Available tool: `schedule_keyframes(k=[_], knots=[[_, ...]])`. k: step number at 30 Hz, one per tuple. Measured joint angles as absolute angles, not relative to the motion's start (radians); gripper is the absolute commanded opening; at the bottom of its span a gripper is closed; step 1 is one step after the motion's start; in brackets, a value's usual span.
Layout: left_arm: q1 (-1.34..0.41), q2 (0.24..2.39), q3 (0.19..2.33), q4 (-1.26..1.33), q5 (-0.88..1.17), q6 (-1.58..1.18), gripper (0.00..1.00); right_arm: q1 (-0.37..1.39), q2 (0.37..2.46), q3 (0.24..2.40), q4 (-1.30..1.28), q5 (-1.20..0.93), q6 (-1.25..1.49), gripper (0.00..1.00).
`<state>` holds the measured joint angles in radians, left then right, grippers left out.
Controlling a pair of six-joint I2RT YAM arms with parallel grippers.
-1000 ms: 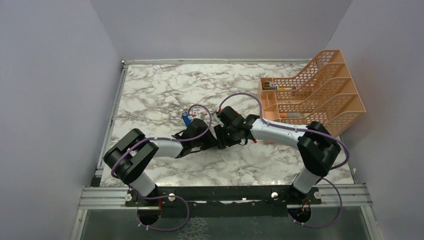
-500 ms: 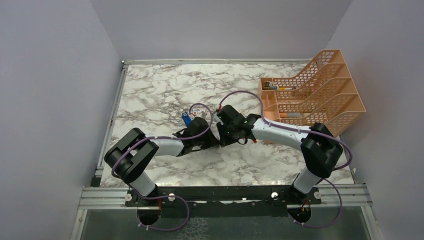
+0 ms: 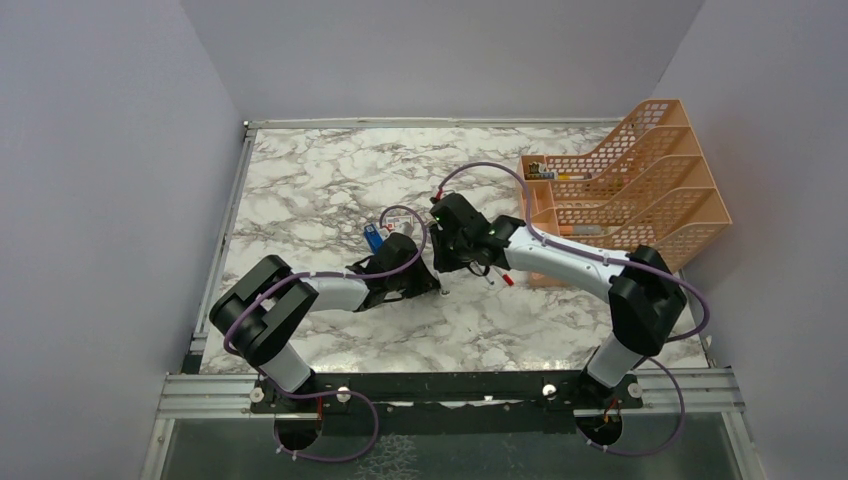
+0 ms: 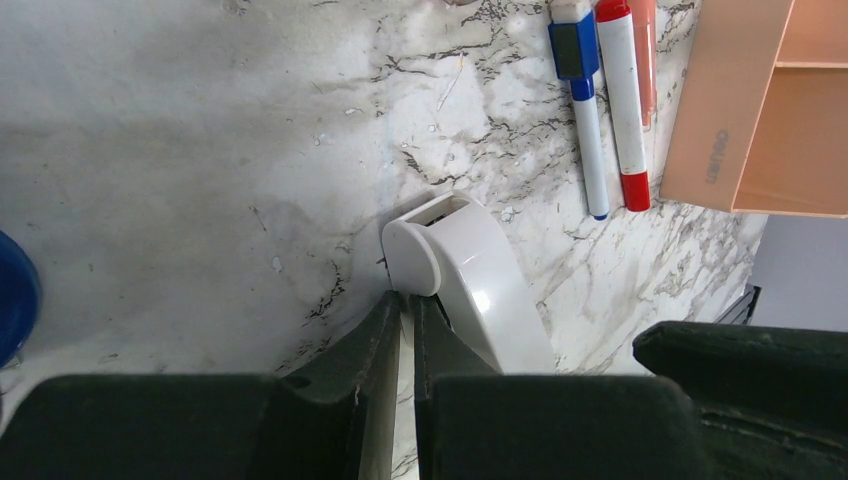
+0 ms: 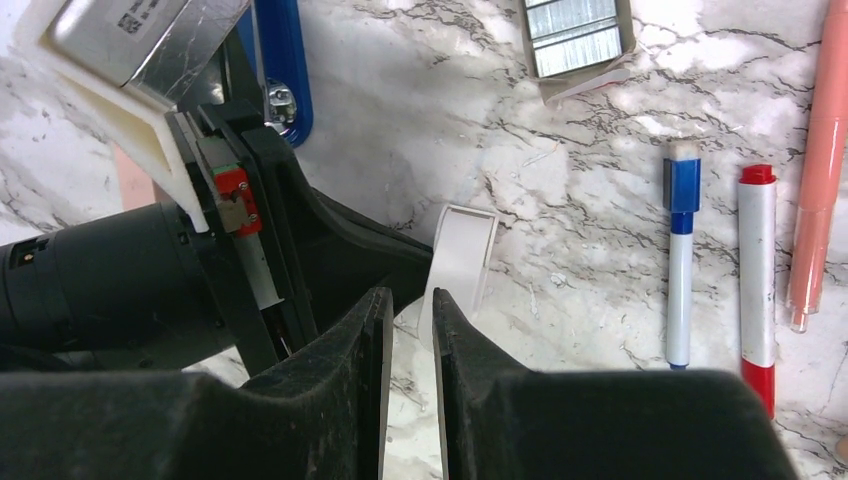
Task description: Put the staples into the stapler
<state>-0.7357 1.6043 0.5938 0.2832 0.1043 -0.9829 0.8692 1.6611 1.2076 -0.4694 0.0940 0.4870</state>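
The blue stapler (image 5: 283,70) lies behind my left wrist, mostly hidden; it also shows in the top view (image 3: 372,239) and as a blue edge in the left wrist view (image 4: 12,300). The grey tray of staple strips (image 5: 578,35) lies on the marble further out. My left gripper (image 4: 408,300) is shut, its tips touching the round end of a small white oblong block (image 4: 480,280). My right gripper (image 5: 410,300) is nearly shut with a narrow gap and holds nothing. It hovers over the near end of the same block (image 5: 462,250).
A blue-capped pen (image 5: 680,270), a red-capped pen (image 5: 757,270) and a pink pen (image 5: 815,170) lie right of the block. The orange tiered organiser (image 3: 620,190) stands at the back right, and its wall is close in the left wrist view (image 4: 740,110).
My right arm has drawn back and up, away from the left gripper. The left arm has barely moved.
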Motion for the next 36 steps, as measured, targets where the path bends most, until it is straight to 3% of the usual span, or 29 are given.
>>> schedule_keyframes(k=[9, 23, 36], knots=[[-0.737, 1.605, 0.595, 0.285, 0.104, -0.982, 0.1, 0.869, 1.687, 1.222, -0.467, 0.117, 0.489, 0.38], [-0.737, 1.605, 0.595, 0.288, 0.103, -0.98, 0.1, 0.868, 1.703, 1.119, -0.463, 0.038, 0.49, 0.23], [-0.736, 1.601, 0.595, 0.282, 0.1, -0.975, 0.1, 0.858, 1.75, 1.162, -0.481, 0.038, 0.49, 0.23]])
